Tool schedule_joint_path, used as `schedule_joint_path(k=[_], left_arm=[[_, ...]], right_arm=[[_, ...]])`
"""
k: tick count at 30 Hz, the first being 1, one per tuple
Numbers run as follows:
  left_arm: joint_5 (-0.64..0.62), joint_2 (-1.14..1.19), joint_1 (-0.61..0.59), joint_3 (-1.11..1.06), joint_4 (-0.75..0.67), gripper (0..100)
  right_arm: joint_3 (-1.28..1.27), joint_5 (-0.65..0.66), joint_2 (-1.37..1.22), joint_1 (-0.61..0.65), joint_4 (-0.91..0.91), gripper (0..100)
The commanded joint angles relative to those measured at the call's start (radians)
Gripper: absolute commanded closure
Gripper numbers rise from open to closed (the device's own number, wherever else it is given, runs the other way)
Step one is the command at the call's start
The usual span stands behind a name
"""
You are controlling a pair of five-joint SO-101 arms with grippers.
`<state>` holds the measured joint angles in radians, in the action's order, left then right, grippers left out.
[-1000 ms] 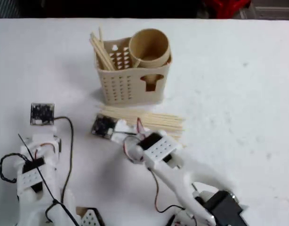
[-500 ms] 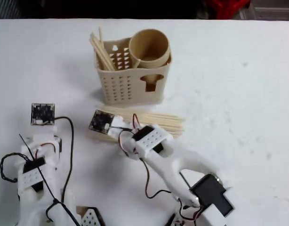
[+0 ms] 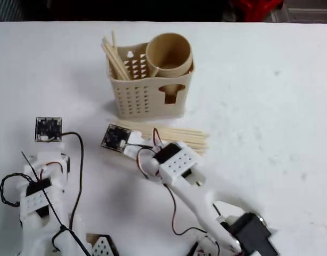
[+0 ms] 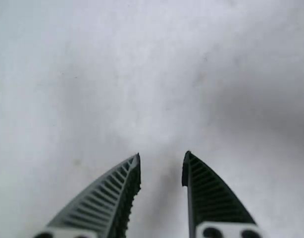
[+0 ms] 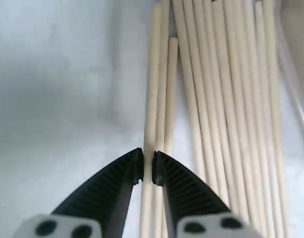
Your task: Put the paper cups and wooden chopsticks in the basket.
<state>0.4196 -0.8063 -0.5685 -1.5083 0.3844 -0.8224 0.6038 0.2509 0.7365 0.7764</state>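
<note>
A perforated beige basket (image 3: 147,93) stands at the table's far middle, holding a paper cup (image 3: 169,52) and several wooden chopsticks (image 3: 114,57) that lean in its left corner. More chopsticks (image 3: 177,137) lie in a flat pile on the table just in front of the basket. My right gripper (image 5: 147,167) is low over the left end of that pile, shut on a single chopstick (image 5: 151,99) at the pile's edge; the other sticks (image 5: 226,99) lie beside it. My left gripper (image 4: 161,161) hangs open over bare table at the near left.
The left arm (image 3: 38,192) with its black cable sits at the near left corner. The right arm (image 3: 177,162) stretches from the near edge to the pile. White tabletop (image 3: 270,106) extends to the right of the basket.
The right arm's wrist shifted slightly over the left end of the pile while its rear links swung. The left arm, basket and cup stayed put.
</note>
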Motion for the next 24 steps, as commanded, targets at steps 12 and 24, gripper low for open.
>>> schedule_joint_path(k=[12,24], left_arm=[[0.006,-0.024,0.001,0.006,-0.011,85],[0.006,-0.024,0.001,0.006,-0.011,85]], right_arm=[[0.123,-0.169,0.512,-0.117,0.012,98.1],[0.875,-0.334,0.200,-0.120,-0.054,98.1]])
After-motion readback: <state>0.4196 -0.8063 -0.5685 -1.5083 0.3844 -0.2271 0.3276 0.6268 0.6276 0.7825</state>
